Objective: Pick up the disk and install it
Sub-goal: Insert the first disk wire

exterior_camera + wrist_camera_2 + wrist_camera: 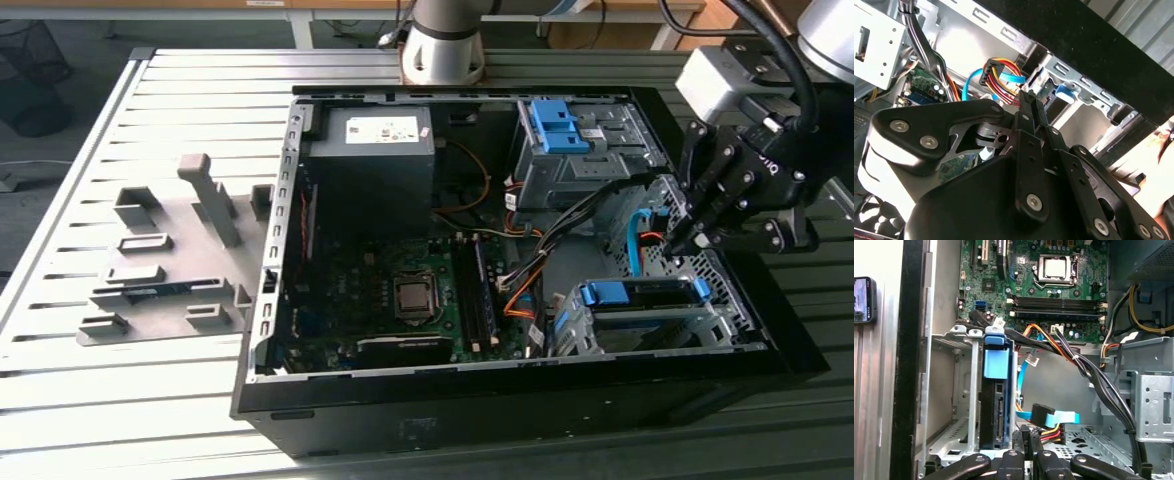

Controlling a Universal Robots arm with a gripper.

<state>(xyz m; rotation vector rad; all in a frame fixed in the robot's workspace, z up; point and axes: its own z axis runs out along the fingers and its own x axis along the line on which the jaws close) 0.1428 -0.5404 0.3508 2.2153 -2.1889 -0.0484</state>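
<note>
Exterior view: the gripper (683, 245) hangs inside the open computer case (507, 400), just beside the metal cage (567, 325). In the second wrist view its fingers (1026, 115) are nearly closed and most likely hold something thin, probably one of the cables (1084, 365). The disk (647, 293) sits in that cage on its blue rails, so it looks slid into place.

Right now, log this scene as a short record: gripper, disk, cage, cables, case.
gripper: nearly shut, most likely something thin between its tips, inside the case near the drive cage
disk: seated in the drive cage, blue carrier tab showing
drive cage: silver metal, against the case wall
cables: blue data cable and multicoloured plug beside the disk
case: open, on a slatted table
</note>
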